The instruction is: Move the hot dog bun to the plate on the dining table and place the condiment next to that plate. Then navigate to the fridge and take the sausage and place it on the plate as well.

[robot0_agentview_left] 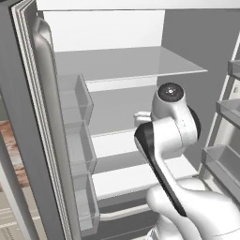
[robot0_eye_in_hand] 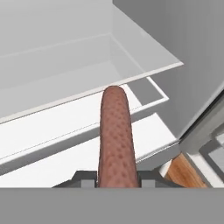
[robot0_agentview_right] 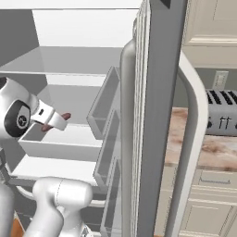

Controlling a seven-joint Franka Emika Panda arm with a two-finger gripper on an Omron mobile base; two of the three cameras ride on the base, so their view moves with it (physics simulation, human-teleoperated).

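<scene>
Base parked at the open fridge (robot0_agentview_left: pixel 112 61); I see the arm reaching in between the pale shelves.

Hand view: end effector (robot0_eye_in_hand: pixel 117 178) closed on the sausage (robot0_eye_in_hand: pixel 115 140). The reddish-brown cylinder stands out lengthwise from between the two dark fingertips (robot0_eye_in_hand: pixel 86 178), pointing away from the camera, its rounded far end over the edge of a white shelf (robot0_eye_in_hand: pixel 52 122). Its lower end is hidden between the tips. It touches no shelf that I can tell; it appears held clear above them.

Right base view: the sausage tip (robot0_agentview_right: pixel 65 116) pokes out beyond the white hand, in front of the middle shelf. The end effector (robot0_agentview_right: pixel 58 121) itself is plainly visible in front of the wrist here.

Left base view: the arm's elbow and wrist block the hand; door bins (robot0_agentview_left: pixel 77 140) line the left door, more bins (robot0_agentview_left: pixel 225 159) on the right.

Right base view also shows the fridge door edge with its long curved grey handle (robot0_agentview_right: pixel 196 139), and beyond it a marbled counter (robot0_agentview_right: pixel 208 148) with a toaster (robot0_agentview_right: pixel 222 118) and cream cabinets (robot0_agentview_right: pixel 208 199).
</scene>
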